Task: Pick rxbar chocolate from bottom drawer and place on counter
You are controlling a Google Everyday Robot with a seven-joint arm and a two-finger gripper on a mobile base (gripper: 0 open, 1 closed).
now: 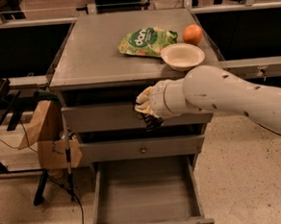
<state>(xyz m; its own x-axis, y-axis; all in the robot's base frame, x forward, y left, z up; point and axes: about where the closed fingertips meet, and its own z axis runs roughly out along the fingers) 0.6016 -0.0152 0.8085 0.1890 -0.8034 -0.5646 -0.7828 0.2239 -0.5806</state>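
Note:
My gripper (149, 117) is in front of the top drawer face, just below the front edge of the counter (93, 54). A small dark flat thing, the rxbar chocolate (154, 123), hangs from its fingers, partly hidden by the hand. The bottom drawer (144, 193) is pulled open below, and its grey floor is bare. The white arm reaches in from the right.
On the counter's right half lie a green-and-white snack bag (146, 41), an orange (192, 34) and a white bowl (183, 56). The middle drawer (133, 149) is closed. A brown cardboard box (42, 125) and a stand are at the cabinet's left.

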